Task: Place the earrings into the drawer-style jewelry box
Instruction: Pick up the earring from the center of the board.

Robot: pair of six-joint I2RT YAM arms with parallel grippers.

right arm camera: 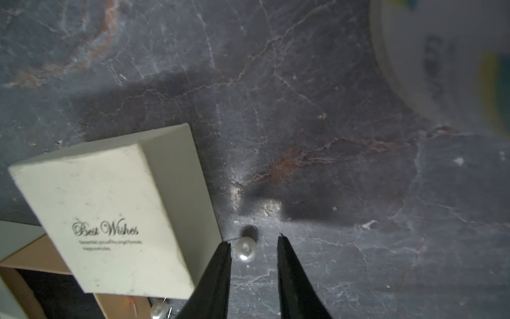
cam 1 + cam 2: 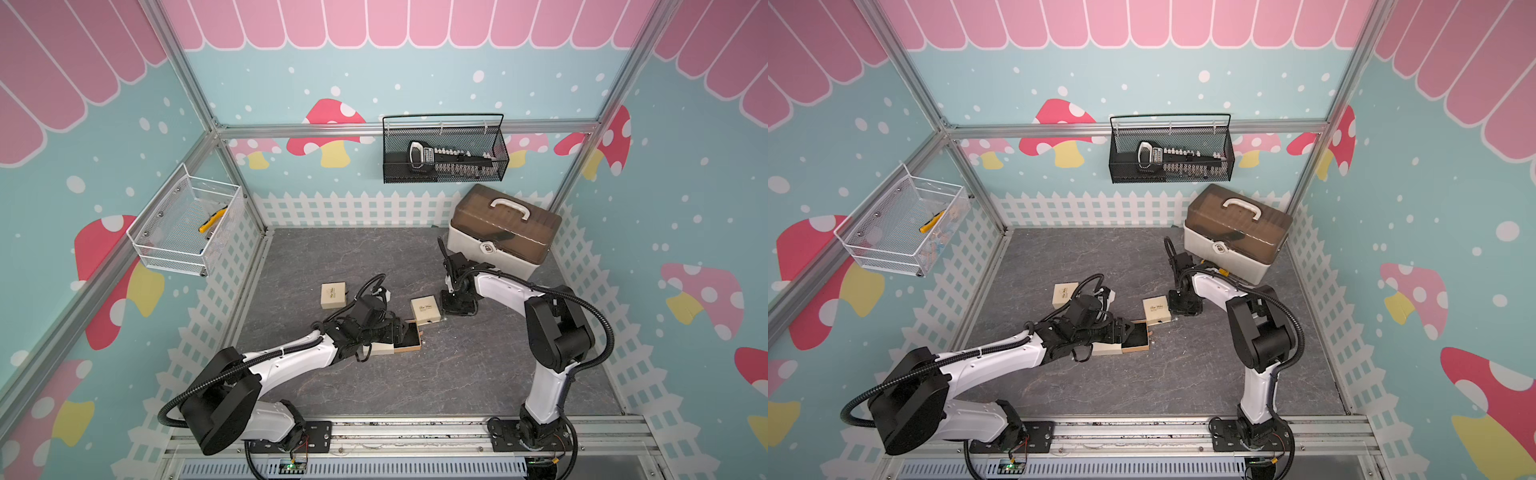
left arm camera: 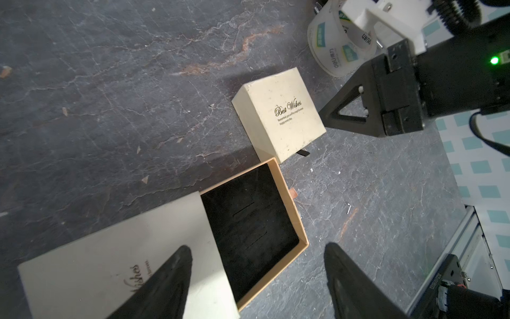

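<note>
In both top views the left gripper (image 2: 405,332) hangs over the open jewelry box (image 2: 409,349) at centre frame. The right gripper (image 2: 457,305) points down just right of a closed beige box (image 2: 426,310). Anything as small as jewellery is lost here.

The left wrist view shows the drawer (image 3: 248,221) slid out at lower centre, its black lining bare. The left jaws stand wide above it, gripping nothing. A thin pin (image 3: 349,208) right of the drawer is possibly an earring post.

Only the right wrist view shows the target. A pearl earring (image 1: 245,249) lies on the table (image 1: 331,110) at lower centre, between the partly open right jaws, with no contact showing. A second earring (image 1: 157,309) sits at the bottom edge. The grasp is the step in hand, I judge. Next comes a gentle, centred closing on the round bead, then a lift across to the drawer.
</note>
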